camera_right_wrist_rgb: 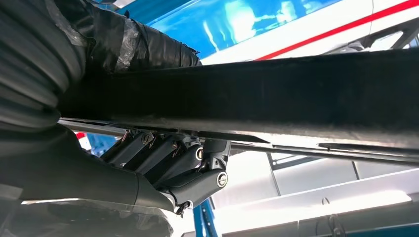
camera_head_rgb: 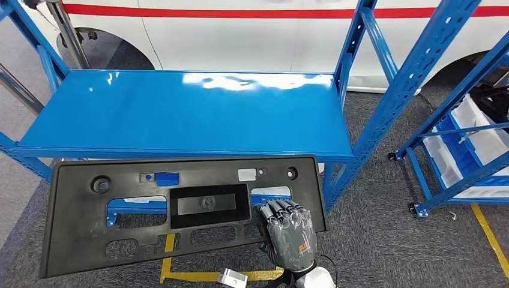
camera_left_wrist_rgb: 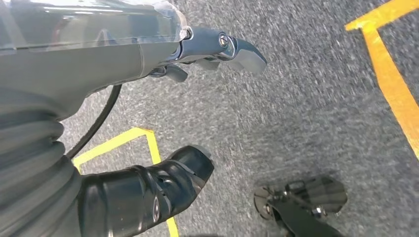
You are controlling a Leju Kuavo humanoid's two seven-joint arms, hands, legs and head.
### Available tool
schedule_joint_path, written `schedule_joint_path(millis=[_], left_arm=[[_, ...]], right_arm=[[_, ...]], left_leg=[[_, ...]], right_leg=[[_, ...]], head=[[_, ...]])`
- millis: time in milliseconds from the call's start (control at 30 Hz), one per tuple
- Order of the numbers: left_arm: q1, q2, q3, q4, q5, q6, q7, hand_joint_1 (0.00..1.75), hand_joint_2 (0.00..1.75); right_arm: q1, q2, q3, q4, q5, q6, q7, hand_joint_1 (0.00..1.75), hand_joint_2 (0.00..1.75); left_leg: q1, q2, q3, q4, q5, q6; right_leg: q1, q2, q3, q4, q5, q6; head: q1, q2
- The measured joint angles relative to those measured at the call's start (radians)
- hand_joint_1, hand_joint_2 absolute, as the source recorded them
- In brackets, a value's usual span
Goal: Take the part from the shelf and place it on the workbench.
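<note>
Matt black plastic part point(camera_head_rgb: 180, 216), glossy blue metal shelf point(camera_head_rgb: 186, 114)

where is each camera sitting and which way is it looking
Head view: high on the body, looking forward and down at the blue shelf and black part; the right hand grips it.
Left wrist view: behind the left hand, facing the carpet.
Right wrist view: behind that hand, along the part's edge.
Shared: head and right wrist views both show the part, shelf and right hand.
</note>
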Motion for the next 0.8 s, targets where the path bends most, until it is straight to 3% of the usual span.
schedule_joint_path(millis=[67, 100, 167, 200, 233, 267, 333, 400, 433, 533, 567, 633, 700, 733, 767, 800], left_arm=[[0.001, 0.000, 0.000, 0.000, 0.001, 0.001, 0.001, 0.00, 1.75], [0.001, 0.000, 0.001, 0.000, 0.001, 0.001, 0.001, 0.00, 1.75], [0.002, 0.000, 0.001, 0.000, 0.001, 0.002, 0.001, 0.00, 1.75], [0.002, 0.000, 0.001, 0.000, 0.001, 0.002, 0.001, 0.00, 1.75], [0.002, 0.000, 0.001, 0.000, 0.001, 0.002, 0.001, 0.00, 1.75], [0.002, 0.000, 0.001, 0.000, 0.001, 0.002, 0.001, 0.00, 1.75], [0.001, 0.000, 0.001, 0.000, 0.001, 0.002, 0.001, 0.00, 1.75], [-0.001, 0.001, 0.001, 0.000, 0.001, 0.002, 0.001, 0.00, 1.75], [-0.001, 0.001, 0.001, 0.000, 0.001, 0.002, 0.001, 0.00, 1.75], [0.000, 0.001, 0.001, 0.000, 0.001, 0.002, 0.001, 0.00, 1.75], [-0.001, 0.000, 0.001, 0.000, 0.001, 0.002, 0.001, 0.00, 1.75], [-0.002, 0.000, 0.002, 0.000, 0.001, 0.002, 0.000, 0.00, 1.75], [-0.001, 0.000, 0.002, 0.000, 0.001, 0.002, 0.000, 0.00, 1.75], [-0.001, 0.000, 0.002, 0.000, 0.001, 0.002, 0.000, 0.00, 1.75], [0.000, 0.000, 0.003, 0.000, 0.001, 0.002, 0.000, 0.00, 1.75], [0.000, 0.000, 0.003, 0.000, 0.001, 0.002, 0.000, 0.00, 1.75]], right_arm=[[-0.001, 0.001, 0.002, 0.000, -0.001, 0.000, -0.001, 1.75, 1.75], [-0.002, 0.002, 0.003, 0.001, -0.001, 0.000, -0.001, 1.75, 1.75], [-0.002, 0.002, 0.003, 0.003, -0.004, 0.000, -0.001, 1.75, 1.75], [-0.002, 0.003, 0.003, 0.004, -0.005, 0.000, -0.001, 1.75, 1.75], [-0.002, 0.003, 0.003, 0.005, -0.007, 0.000, -0.001, 1.75, 1.75], [-0.002, 0.003, 0.003, 0.006, -0.009, 0.000, -0.001, 1.75, 1.75], [-0.002, 0.003, 0.003, 0.006, -0.012, 0.000, -0.002, 1.75, 1.75], [-0.002, 0.004, 0.003, 0.006, -0.013, 0.000, -0.002, 1.75, 1.75], [-0.003, 0.004, 0.003, 0.006, -0.014, 0.000, -0.002, 1.75, 1.75], [-0.002, 0.005, 0.002, 0.003, -0.016, 0.000, -0.008, 1.75, 1.75], [0.000, 0.005, 0.000, 0.000, -0.016, 0.000, -0.012, 1.75, 1.75], [0.007, 0.005, -0.007, -0.010, -0.016, 0.000, -0.022, 1.75, 1.75], [0.015, 0.005, -0.014, -0.021, -0.018, 0.000, -0.030, 1.75, 1.75], [0.021, 0.005, -0.019, -0.026, -0.020, 0.000, -0.032, 1.75, 1.75], [0.028, 0.005, -0.026, -0.032, -0.022, 0.000, -0.034, 1.75, 1.75], [0.034, 0.005, -0.032, -0.038, -0.026, 0.000, -0.035, 1.75, 1.75]], left_leg=[[0.001, -0.002, -0.012, 0.020, -0.024, -0.012], [0.002, -0.004, -0.025, 0.053, -0.058, -0.017], [0.008, -0.005, -0.059, 0.165, -0.144, -0.026], [0.010, -0.005, -0.072, 0.220, -0.171, -0.031], [0.012, -0.004, -0.073, 0.253, -0.177, -0.035], [0.014, -0.004, -0.058, 0.252, -0.162, -0.037], [0.017, -0.004, 0.018, 0.152, -0.110, -0.040], [0.014, -0.006, 0.096, 0.030, -0.096, -0.034], [0.012, -0.008, 0.113, -0.003, -0.100, -0.029], [0.010, -0.007, 0.104, -0.015, -0.090, -0.009], [0.012, -0.005, 0.099, -0.017, -0.082, 0.000], [0.014, 0.000, 0.082, -0.021, -0.062, 0.015], [0.011, 0.001, 0.059, -0.019, -0.045, 0.022], [0.010, 0.002, 0.047, -0.016, -0.037, 0.022], [0.009, 0.002, 0.034, -0.013, -0.030, 0.021], [0.009, 0.002, 0.022, -0.009, -0.024, 0.019]], right_leg=[[-0.006, -0.004, -0.010, -0.011, 0.017, -0.012], [-0.009, -0.005, -0.018, -0.016, 0.027, -0.018], [-0.009, -0.008, -0.038, -0.015, 0.042, -0.023], [-0.009, -0.008, -0.049, -0.013, 0.049, -0.023], [-0.009, -0.009, -0.061, -0.010, 0.056, -0.022], [-0.010, -0.009, -0.073, -0.005, 0.062, -0.020], [-0.013, -0.009, -0.095, 0.009, 0.071, -0.014], [-0.012, -0.008, -0.111, 0.021, 0.078, -0.004], [-0.011, -0.008, -0.115, 0.025, 0.083, 0.003], [-0.011, -0.007, -0.119, 0.027, 0.095, 0.022], [-0.012, -0.005, -0.124, 0.037, 0.082, 0.027], [-0.015, -0.002, -0.151, 0.110, 0.007, 0.033], [-0.016, -0.001, -0.183, 0.229, -0.079, 0.037], [-0.017, -0.001, -0.188, 0.272, -0.096, 0.038], [-0.018, -0.001, -0.180, 0.287, -0.091, 0.039], [-0.018, -0.001, -0.154, 0.268, -0.069, 0.037]], head=[[-0.001, 0.000], [-0.003, 0.000], [-0.005, 0.000], [-0.005, 0.000], [-0.005, 0.000], [-0.005, 0.000], [-0.005, 0.000], [-0.005, 0.000], [-0.005, 0.000], [-0.004, 0.000], [-0.004, 0.000], [-0.003, 0.000], [-0.003, 0.000], [-0.003, 0.000], [-0.003, 0.000], [-0.003, 0.000]])
